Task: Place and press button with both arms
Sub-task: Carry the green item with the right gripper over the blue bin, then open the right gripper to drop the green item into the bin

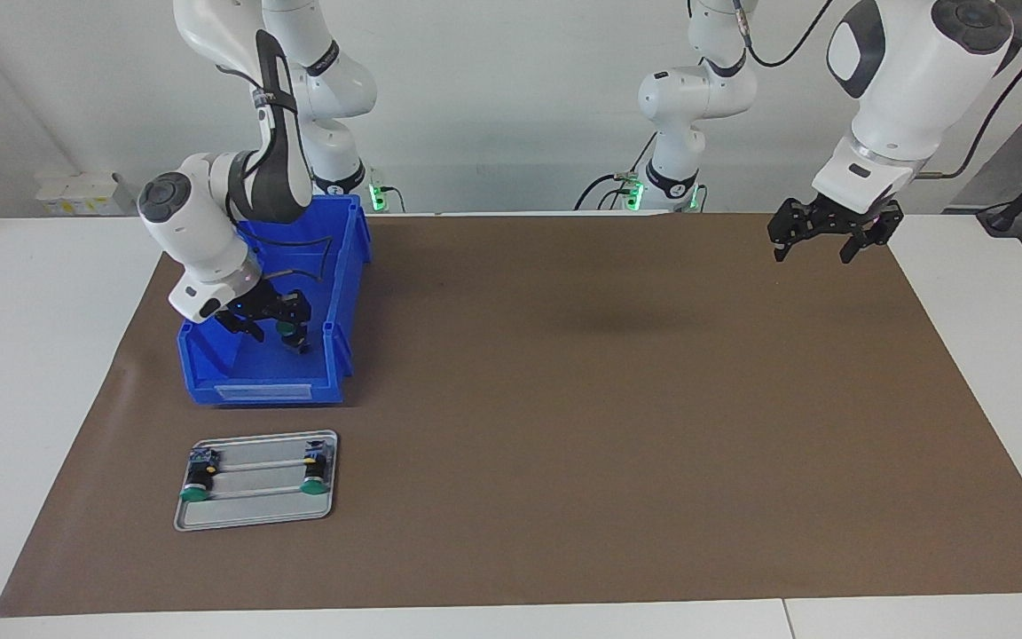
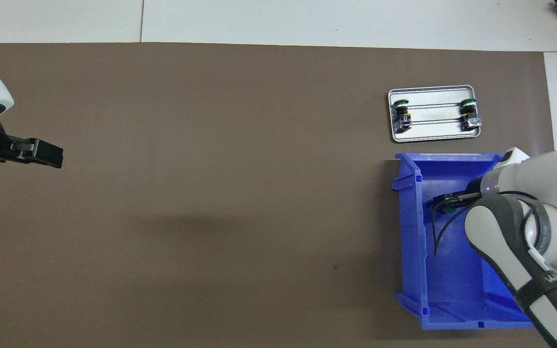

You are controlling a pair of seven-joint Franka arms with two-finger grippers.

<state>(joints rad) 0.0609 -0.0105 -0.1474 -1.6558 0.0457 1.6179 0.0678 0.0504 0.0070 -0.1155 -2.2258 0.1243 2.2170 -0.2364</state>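
My right gripper reaches down inside the blue bin, its fingers apart. A button with a green cap lies between them, close to one finger. In the overhead view the right gripper and that button show in the bin, partly hidden by the arm. Two more buttons lie on a flat grey tray, farther from the robots than the bin. My left gripper waits open in the air over the mat's edge at the left arm's end, holding nothing.
A brown mat covers most of the white table. The bin and the tray both stand at the right arm's end. A black cable hangs from the right arm into the bin.
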